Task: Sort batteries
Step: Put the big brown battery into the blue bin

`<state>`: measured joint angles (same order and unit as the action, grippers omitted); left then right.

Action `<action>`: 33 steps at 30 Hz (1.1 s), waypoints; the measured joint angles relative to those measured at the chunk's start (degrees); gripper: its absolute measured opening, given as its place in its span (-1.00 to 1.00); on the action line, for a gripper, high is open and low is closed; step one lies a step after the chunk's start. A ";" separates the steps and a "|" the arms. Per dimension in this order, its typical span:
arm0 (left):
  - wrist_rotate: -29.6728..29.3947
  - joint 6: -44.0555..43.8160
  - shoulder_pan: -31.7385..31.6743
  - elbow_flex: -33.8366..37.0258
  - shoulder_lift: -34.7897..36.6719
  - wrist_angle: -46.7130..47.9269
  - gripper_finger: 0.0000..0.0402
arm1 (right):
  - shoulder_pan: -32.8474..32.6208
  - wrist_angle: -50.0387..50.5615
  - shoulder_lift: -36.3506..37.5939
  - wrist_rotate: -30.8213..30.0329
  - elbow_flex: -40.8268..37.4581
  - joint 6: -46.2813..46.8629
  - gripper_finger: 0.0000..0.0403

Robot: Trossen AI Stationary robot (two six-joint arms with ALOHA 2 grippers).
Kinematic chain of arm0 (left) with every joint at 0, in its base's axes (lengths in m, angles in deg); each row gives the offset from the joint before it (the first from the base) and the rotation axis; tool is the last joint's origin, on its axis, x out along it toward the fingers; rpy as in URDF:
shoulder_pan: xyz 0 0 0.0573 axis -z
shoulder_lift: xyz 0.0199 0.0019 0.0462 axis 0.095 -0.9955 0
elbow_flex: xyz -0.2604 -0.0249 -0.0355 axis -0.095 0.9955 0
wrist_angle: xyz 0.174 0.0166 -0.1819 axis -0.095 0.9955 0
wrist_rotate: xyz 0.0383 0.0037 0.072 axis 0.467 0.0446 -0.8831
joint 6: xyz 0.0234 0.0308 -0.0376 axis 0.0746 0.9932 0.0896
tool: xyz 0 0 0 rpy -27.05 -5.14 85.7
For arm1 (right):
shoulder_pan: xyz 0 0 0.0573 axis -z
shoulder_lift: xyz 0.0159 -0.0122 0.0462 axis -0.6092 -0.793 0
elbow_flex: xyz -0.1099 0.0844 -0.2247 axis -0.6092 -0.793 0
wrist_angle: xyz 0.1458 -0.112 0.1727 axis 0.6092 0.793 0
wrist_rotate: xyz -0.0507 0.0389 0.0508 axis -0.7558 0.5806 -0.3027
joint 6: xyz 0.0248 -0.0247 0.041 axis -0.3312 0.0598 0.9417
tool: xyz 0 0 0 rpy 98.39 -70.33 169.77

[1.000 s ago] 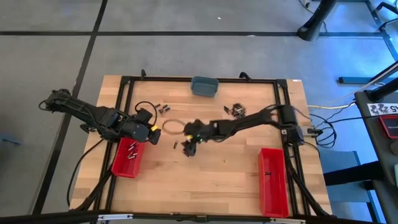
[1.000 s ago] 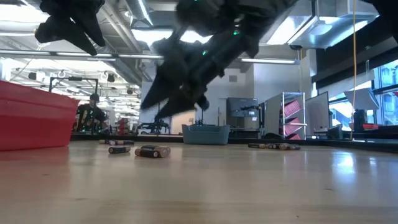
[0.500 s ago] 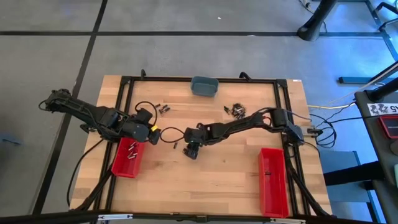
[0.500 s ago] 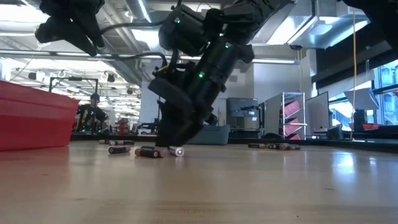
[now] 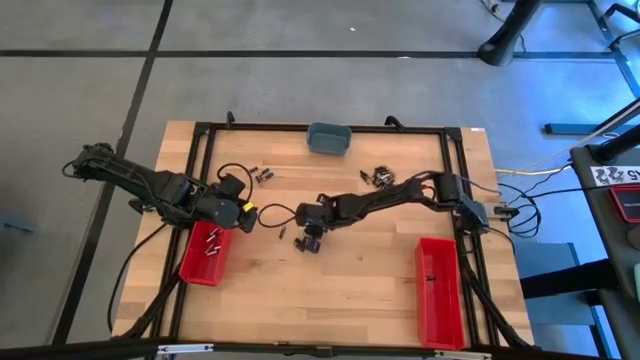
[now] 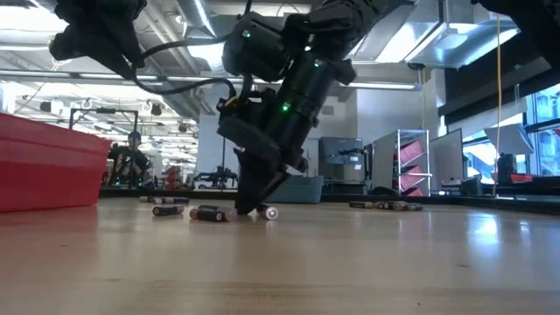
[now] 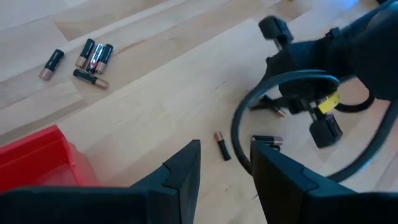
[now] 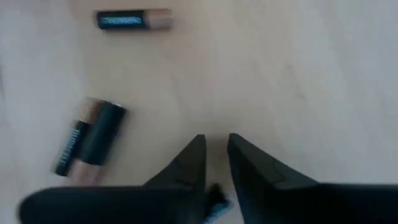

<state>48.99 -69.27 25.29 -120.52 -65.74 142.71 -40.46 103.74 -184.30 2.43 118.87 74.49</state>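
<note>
Batteries (image 8: 93, 142) — loose on tabletop (image 8: 298, 68), just beside right gripper (image 8: 216, 163) fingers, which stand narrowly apart, empty. Left gripper (image 7: 225, 165) — fingers apart, one battery (image 7: 222, 146) lying beyond them.

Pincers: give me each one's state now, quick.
Left pincer: open, empty, above the table beside the left red bin.
Right pincer: nearly closed at the table; grip on a battery cannot be told.

From above, the right gripper (image 5: 309, 242) hides whatever lies beneath it on the bench (image 5: 350, 290). Seen from above beside the right gripper, the batteries (image 5: 281, 231) are mere specks, type unreadable. The left bin (image 7: 37, 163) is cut off at the wrist picture's edge.
</note>
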 joint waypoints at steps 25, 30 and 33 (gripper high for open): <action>-0.02 1.28 0.00 0.00 0.00 0.09 -0.36 | 2.05 26.80 0.22 18.82 9.80 20.99 0.08; -0.04 2.38 0.00 0.00 0.00 0.11 -0.36 | 0.01 19.50 0.40 14.73 4.06 27.32 0.14; -0.03 2.84 0.00 0.00 0.00 0.14 -0.36 | -0.95 17.56 0.70 10.67 2.41 29.43 0.03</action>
<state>48.96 -66.42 25.29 -120.52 -65.74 142.85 -41.41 121.29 -183.60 13.10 121.28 103.91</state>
